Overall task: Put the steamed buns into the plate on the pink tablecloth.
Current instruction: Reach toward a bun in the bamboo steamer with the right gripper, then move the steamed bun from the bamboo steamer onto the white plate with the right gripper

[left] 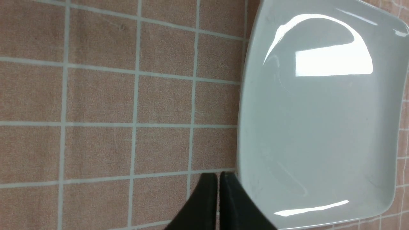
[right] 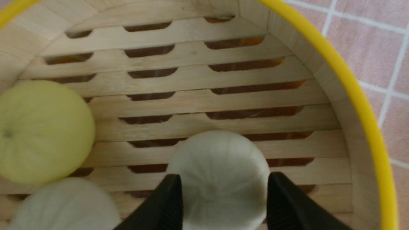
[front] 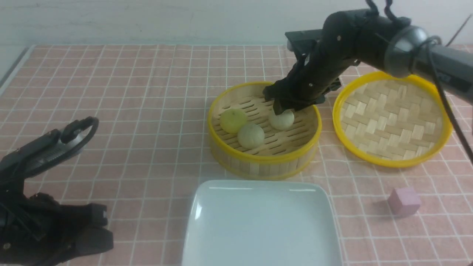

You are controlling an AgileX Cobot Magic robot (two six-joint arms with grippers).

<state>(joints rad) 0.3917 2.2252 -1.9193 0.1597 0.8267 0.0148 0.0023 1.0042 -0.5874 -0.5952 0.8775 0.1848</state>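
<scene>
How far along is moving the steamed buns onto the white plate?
Done: only the woven bamboo lid is off. The glossy white square plate is empty. In hand: the open right tool straddles one pale round bun in the yellow-rimmed bamboo steamer basket. Left: that bun, the second pale bun and the yellow bun need moving.

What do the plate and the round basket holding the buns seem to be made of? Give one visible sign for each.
Plate: probably glazed ceramic, possibly melamine; glossy white, sharp reflections.
Basket: bamboo or light wood, matt; slatted floor, visible grain, yellow rim.
</scene>
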